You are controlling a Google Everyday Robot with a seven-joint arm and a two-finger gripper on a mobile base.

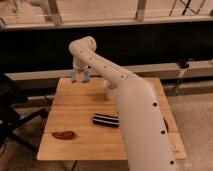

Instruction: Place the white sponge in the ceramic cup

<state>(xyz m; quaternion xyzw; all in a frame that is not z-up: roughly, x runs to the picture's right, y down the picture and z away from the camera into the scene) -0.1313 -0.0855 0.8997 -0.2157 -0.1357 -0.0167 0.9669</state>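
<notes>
Ceramic cup (108, 90) is seen mostly hidden behind the pale robot arm (135, 115), near the middle of the far half of the wooden table (75, 107).

The gripper (80, 76) is held above the table's far left edge, left of the cup, with its 2 fingers pointing down and drawn together. Whether the white sponge is pinched between them cannot be told. 1 black striped bar (105, 120) is laid flat near the table's centre, just beside the arm. 1 dark red flat item (63, 134) is set near the front left corner. Much of the table's right side is blocked by the arm.
</notes>
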